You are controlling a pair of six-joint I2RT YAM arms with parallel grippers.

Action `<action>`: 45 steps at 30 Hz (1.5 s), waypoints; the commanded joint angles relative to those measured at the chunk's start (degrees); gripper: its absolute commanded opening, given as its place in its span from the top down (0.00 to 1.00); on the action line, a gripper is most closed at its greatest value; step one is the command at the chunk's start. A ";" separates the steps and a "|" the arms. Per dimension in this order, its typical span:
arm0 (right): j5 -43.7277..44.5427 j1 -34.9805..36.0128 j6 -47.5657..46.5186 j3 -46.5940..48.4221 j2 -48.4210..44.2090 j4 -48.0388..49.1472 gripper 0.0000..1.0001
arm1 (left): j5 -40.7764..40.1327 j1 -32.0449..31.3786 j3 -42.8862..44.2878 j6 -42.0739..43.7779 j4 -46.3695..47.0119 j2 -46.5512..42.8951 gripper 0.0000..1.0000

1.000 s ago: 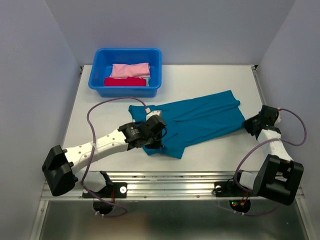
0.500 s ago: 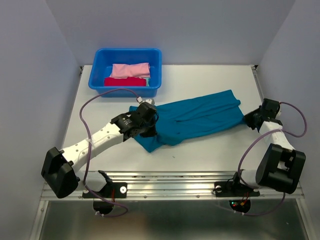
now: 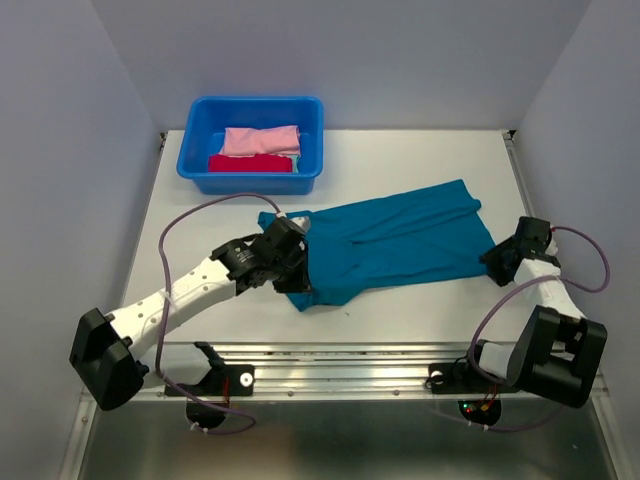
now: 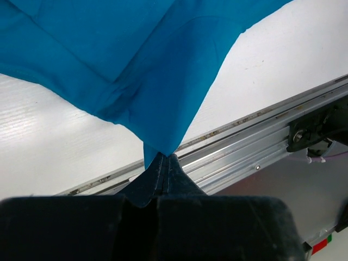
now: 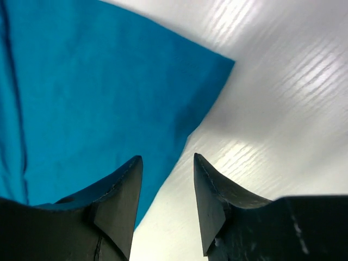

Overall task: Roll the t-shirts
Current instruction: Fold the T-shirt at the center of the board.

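Since half a second ago my left claw [image 3: 298, 280] has barely moved. It holds the left end of the teal t-shirt [image 3: 400, 235] raised, and that end comes to a point toward the near left. My right claw [image 3: 495, 258] has come slightly nearer along the shirt's right end.

My left claw is clenched on the shirt's near-left corner. Through my left wrist camera I see the fingers [image 4: 157, 171] pressed together with a tip of teal cloth caught between them. The cloth fans away from that pinch in soft folds, and the metal rail [image 4: 244, 147] at the table's near edge runs close by.

My right claw is released, with its jaws standing apart. From my right wrist camera the shirt's near-right corner lies on the table just beyond the two fingers [image 5: 122, 190], and the cloth's edge runs down between them. I cannot tell whether either finger touches the cloth.

The shirt lies spread across the middle of the table, running from near left to far right. At the far left sits the blue tub [image 3: 200, 170], just beyond the shirt's far-left corner. Inside it the pink bundle [image 3: 260, 140] lies farther back, with the red bundle [image 3: 250, 163] just in front of it.
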 commanded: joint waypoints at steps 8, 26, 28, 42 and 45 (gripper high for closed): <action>6.24 -0.91 -1.30 1.94 5.82 0.67 0.46 | -1.95 -0.08 -0.45 1.33 -5.94 -7.12 1.00; 7.03 -0.91 1.86 -2.02 4.16 3.05 0.99 | -1.33 -0.08 -3.09 -0.78 -4.28 -9.58 1.00; 7.12 -0.91 1.51 -1.05 3.02 2.62 0.99 | -2.39 -0.08 -2.30 -1.57 -4.19 -9.32 1.00; 4.31 -0.91 -0.51 7.56 3.19 -0.02 0.99 | -6.70 2.02 3.50 -1.13 -0.76 -3.70 1.00; 3.52 -0.91 -0.86 9.32 4.06 0.24 0.99 | -8.89 3.08 3.59 -1.92 0.37 -2.90 1.00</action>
